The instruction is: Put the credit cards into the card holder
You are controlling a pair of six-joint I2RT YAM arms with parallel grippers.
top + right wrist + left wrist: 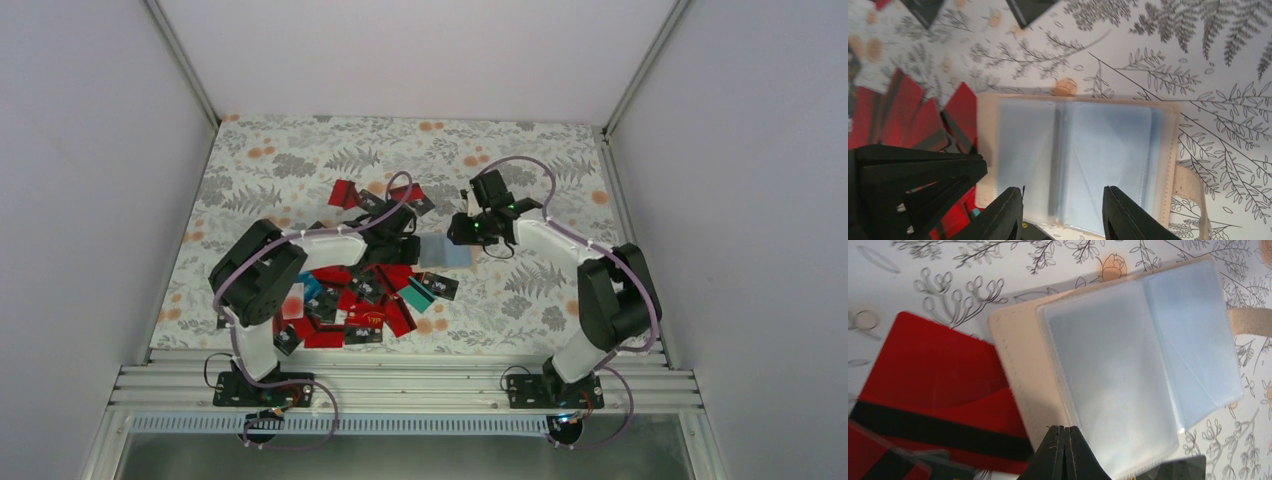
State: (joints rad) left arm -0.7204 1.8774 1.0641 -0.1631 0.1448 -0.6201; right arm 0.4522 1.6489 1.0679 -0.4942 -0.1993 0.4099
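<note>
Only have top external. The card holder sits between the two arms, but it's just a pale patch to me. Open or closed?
Observer: Open. The left wrist view shows the card holder spread flat, with its clear sleeves facing up.
Operator: Any card in it yet?
Observer: None that I can see. In the right wrist view the sleeves are pale and see-through, and no card shows through them.
Operator: Is the left arm carrying a card?
Observer: No. The left pincer is shut over the holder's near edge, with nothing between its fingers.
</note>
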